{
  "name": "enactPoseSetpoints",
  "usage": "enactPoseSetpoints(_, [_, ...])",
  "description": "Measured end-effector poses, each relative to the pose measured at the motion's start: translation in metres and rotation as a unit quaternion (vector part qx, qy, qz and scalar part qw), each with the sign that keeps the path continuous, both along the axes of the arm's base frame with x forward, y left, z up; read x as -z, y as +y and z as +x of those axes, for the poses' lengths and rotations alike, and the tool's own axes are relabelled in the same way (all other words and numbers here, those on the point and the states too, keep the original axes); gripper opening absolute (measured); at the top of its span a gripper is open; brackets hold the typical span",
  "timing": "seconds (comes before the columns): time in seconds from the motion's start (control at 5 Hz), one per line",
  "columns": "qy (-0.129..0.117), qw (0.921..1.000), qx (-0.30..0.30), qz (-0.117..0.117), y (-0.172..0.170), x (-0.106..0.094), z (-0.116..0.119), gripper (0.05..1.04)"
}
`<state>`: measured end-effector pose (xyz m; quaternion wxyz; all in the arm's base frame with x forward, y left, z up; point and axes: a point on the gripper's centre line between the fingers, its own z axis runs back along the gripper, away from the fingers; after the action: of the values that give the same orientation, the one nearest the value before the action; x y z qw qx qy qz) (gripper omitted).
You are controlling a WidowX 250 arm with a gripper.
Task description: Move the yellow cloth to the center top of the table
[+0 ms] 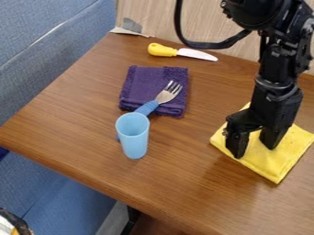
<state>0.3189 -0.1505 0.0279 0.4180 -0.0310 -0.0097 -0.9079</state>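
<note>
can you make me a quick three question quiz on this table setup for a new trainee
1. Multiple choice: which of these is the gripper directly over?
A) the knife
B) the yellow cloth
C) the blue seat

2. True or false: the fork lies partly on the purple cloth.

3. Fill in the blank: the light blue cup stands nearer to the fork's ____ than to its tines.

Key: 1. B; 2. true; 3. handle

1 fork [164,95] on 1 folded purple cloth [142,85], near 1 cup [136,137]
</note>
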Motion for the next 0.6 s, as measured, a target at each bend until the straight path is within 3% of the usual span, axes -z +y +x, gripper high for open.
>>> enactPoseSetpoints(0.6, [-0.016,0.9998,-0.015,0.004,-0.003,0.002,0.054,1.0])
